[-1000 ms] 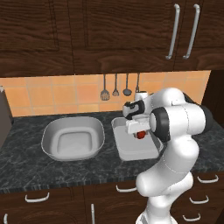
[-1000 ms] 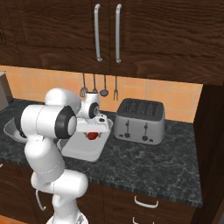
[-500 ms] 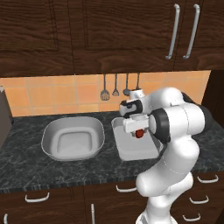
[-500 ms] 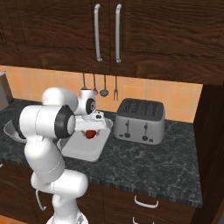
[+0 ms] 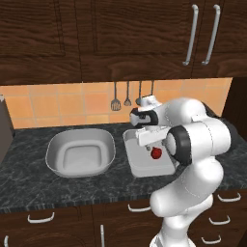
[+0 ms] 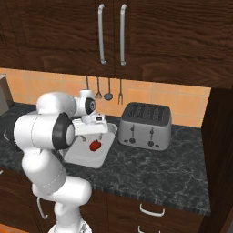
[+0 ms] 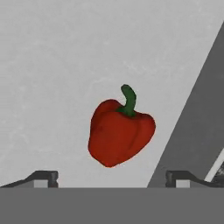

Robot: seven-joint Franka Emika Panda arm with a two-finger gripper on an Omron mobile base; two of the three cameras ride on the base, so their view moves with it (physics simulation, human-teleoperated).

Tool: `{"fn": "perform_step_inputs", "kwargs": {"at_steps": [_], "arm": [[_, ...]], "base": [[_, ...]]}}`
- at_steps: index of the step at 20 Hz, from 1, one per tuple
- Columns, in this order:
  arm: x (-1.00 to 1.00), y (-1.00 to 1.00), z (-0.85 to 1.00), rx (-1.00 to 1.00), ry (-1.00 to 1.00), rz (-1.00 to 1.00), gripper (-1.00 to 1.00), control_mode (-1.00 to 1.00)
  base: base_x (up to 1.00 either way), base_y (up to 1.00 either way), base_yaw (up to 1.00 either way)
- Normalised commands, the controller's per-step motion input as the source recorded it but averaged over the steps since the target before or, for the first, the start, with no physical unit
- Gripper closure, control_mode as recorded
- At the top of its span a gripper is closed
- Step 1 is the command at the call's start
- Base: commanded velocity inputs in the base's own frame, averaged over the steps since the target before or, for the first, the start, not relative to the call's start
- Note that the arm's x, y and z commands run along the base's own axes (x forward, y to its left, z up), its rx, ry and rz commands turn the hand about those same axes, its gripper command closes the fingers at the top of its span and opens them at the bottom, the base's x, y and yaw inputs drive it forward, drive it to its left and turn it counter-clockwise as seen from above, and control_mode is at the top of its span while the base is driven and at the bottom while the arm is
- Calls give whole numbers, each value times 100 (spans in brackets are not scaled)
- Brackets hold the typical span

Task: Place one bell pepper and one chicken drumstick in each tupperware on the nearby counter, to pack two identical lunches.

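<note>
The gripper stood released, fingertips spread wide and clear of the bell pepper, which lay in the rectangular tupperware on the counter. The rounder tub sat left; toaster right.

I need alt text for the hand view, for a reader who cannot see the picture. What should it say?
A glossy red bell pepper with a short green stem lies on the pale grey-white floor of the rectangular tupperware. The end effector is open, its two dark fingertips standing wide apart on either side below the pepper, not touching it. The tray's wall slants up at the right.
</note>
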Motion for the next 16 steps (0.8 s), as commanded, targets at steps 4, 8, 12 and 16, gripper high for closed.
{"fn": "perform_step_inputs", "kwargs": {"at_steps": [4,8,12,16], "arm": [[-100,-1,1,0,-6,0,-100,-100],[-100,-8,0,1,-17,0,-100,-100],[-100,-8,23,2,-16,0,-100,-100],[-100,-6,73,1,-11,2,-100,-100]], "base": [[0,0,0],[0,0,0],[0,0,0],[0,0,0]]}}
